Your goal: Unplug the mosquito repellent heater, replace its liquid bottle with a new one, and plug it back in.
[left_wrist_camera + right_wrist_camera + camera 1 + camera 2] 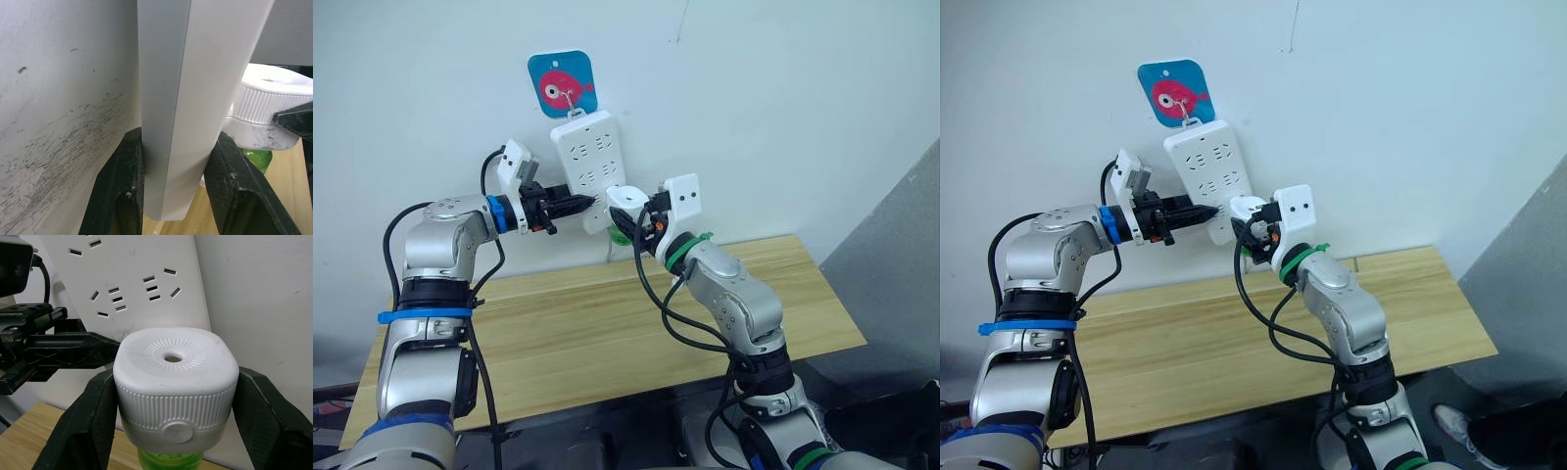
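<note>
The mosquito repellent heater, a white rounded unit with a round vent hole, sits between the fingers of my right gripper, which is shut on it. A green liquid bottle hangs under it. The heater is held at the lower edge of the white power strip hanging on the wall. My left gripper is shut on the strip's lower side edge, one finger on each face. Whether the heater's prongs are in a socket is hidden.
A wooden table stands below both arms against the white wall. The strip hangs from a hook on a blue fish plaque. A grey surface rises at the right.
</note>
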